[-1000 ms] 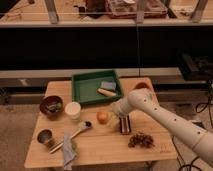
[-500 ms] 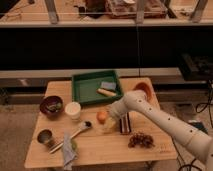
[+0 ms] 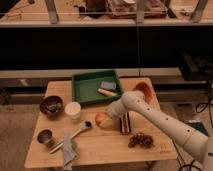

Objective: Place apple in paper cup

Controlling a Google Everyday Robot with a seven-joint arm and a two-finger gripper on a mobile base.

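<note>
The apple (image 3: 101,119), small, round and orange-yellow, sits on the wooden table (image 3: 100,150) near its middle. The paper cup (image 3: 73,110), short and white, stands upright to the left of the apple, about a cup's width away. My gripper (image 3: 112,113) comes in from the right on a white arm (image 3: 160,117) and is right against the apple's right side. The gripper hides part of the apple. The cup's mouth shows nothing inside.
A green tray (image 3: 88,90) with a sponge and a small bar lies behind. A dark bowl (image 3: 51,106) is left of the cup. A metal cup (image 3: 45,136), spoon (image 3: 80,130) and cloth (image 3: 67,145) lie front left. A dark striped packet (image 3: 125,123), grapes (image 3: 141,140) and an orange dish (image 3: 143,90) are on the right.
The arm has dropped slightly and moved left, closer onto the apple. The apple and the cup have stayed about where they were.
</note>
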